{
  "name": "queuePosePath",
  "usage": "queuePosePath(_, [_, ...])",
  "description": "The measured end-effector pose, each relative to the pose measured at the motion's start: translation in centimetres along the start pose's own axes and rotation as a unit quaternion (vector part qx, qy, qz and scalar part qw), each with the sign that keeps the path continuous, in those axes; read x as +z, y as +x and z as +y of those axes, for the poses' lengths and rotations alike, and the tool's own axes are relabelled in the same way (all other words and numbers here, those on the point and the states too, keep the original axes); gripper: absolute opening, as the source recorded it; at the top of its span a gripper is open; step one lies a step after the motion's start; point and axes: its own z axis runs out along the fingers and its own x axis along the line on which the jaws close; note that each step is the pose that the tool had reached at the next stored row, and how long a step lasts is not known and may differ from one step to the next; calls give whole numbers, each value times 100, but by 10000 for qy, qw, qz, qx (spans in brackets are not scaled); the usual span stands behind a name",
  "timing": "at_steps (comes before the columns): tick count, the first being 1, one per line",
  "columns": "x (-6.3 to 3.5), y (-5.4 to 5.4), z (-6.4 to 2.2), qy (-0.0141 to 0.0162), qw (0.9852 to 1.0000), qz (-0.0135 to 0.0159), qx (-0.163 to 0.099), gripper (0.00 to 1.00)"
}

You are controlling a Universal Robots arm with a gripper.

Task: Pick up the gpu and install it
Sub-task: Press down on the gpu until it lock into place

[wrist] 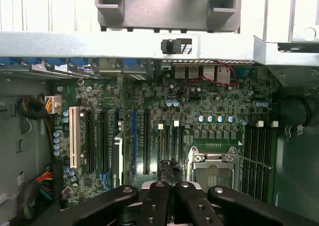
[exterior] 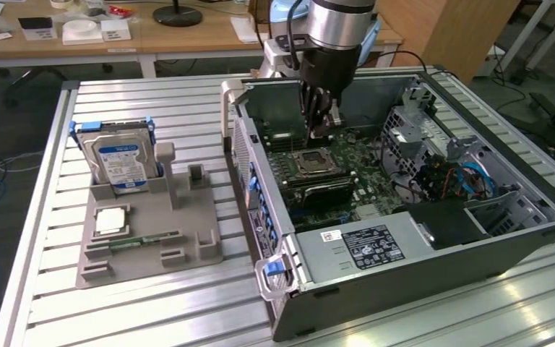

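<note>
With the gripper (exterior: pixel 322 124) closing inside the computer case (exterior: pixel 509 238), seating the gpu (wrist: pixel 116 156) likely calls for a straight, even push; the wrist view gives the card standing edge-on in a motherboard (wrist: pixel 209 111) slot just beside the fingertips, and the exterior view gives the gripper's depth in the case.

1 open pc case (exterior: pixel 509 238), 1 motherboard (exterior: pixel 355 163) inside, 1 cpu socket (exterior: pixel 313 163). 1 grey holder tray (exterior: pixel 191 242) beside the case: 1 hard drive (exterior: pixel 118 159) upright in it, 1 cpu chip (exterior: pixel 110 220), 1 ram stick (exterior: pixel 147 240). 1 arm, 1 gripper (exterior: pixel 322 119). 1 white expansion slot (wrist: pixel 74 136), 1 blue (wrist: pixel 133 141).
</note>
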Motion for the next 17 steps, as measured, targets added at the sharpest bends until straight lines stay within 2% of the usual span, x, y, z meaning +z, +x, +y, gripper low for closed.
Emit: queuePosePath(17, [0, 7, 0, 0, 10000, 1, 0, 11])
